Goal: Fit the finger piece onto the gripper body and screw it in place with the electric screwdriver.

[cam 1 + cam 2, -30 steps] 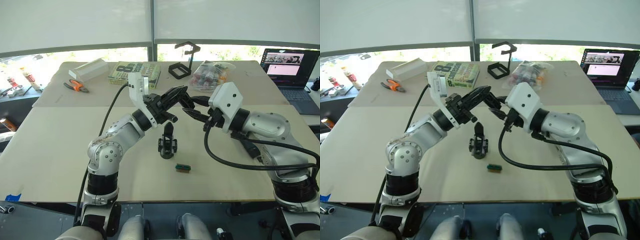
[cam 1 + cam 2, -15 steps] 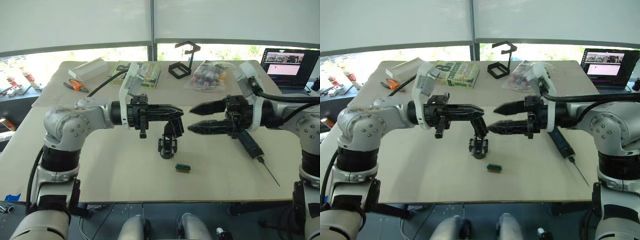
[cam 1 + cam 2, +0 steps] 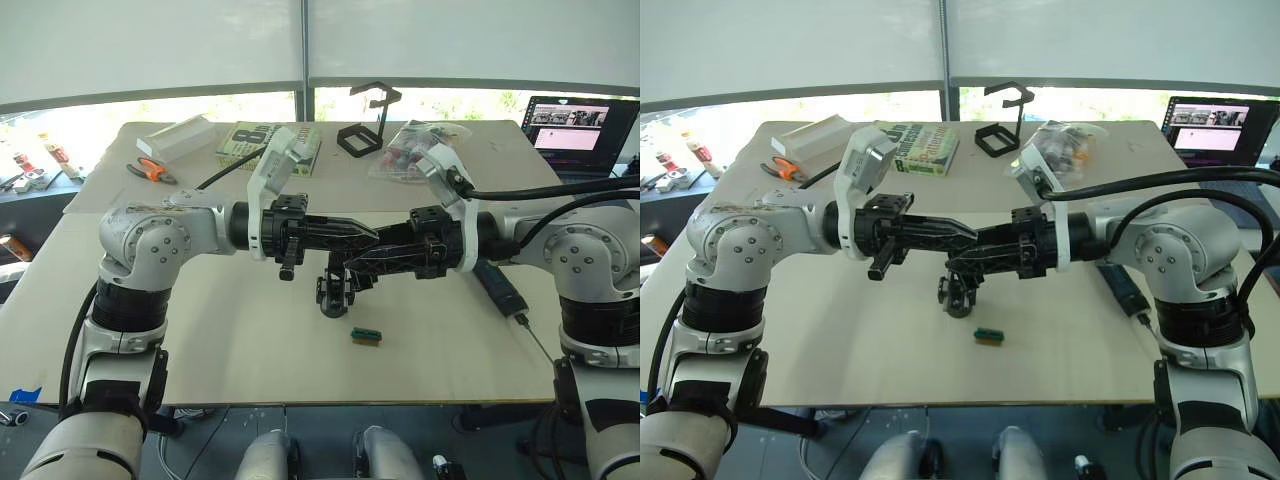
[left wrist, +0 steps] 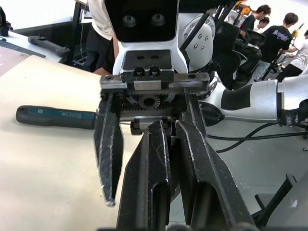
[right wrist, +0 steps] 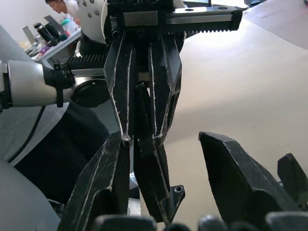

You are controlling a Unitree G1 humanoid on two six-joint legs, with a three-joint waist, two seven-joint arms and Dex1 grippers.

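Here the two arms meet tip to tip over the middle of the table point(image 3: 150, 330). The left gripper point(image 3: 372, 236) reaches in from 9 o'clock with its fingers pressed together on a narrow black part. In the right wrist view this looks to be the finger piece point(image 5: 153, 187), which pokes out past the tips and shows a small hole near its end. The right gripper point(image 3: 350, 264) comes in from 3 o'clock with its fingers point(image 5: 103, 187) spread wide, one on either side of the left gripper's tips and the finger piece. Whether they touch it cannot be told.

The gripper body point(image 3: 335, 292) stands upright on the table directly beneath this meeting point. Its top is just under the right gripper's fingers, and neither gripper holds it. The small green-and-brown block point(image 3: 366, 336) lies near the gripper body at about 5 o'clock.

The electric screwdriver point(image 3: 500, 288) lies flat on the table at 3 o'clock from the gripper body, well apart from it and under the right forearm. Its thin bit points toward the near table edge, and no gripper touches it.

At the far side of the table lie orange-handled pliers point(image 3: 152, 171), a book point(image 3: 240, 146), a black wire-frame stand point(image 3: 362, 130) and an open laptop point(image 3: 580, 135).
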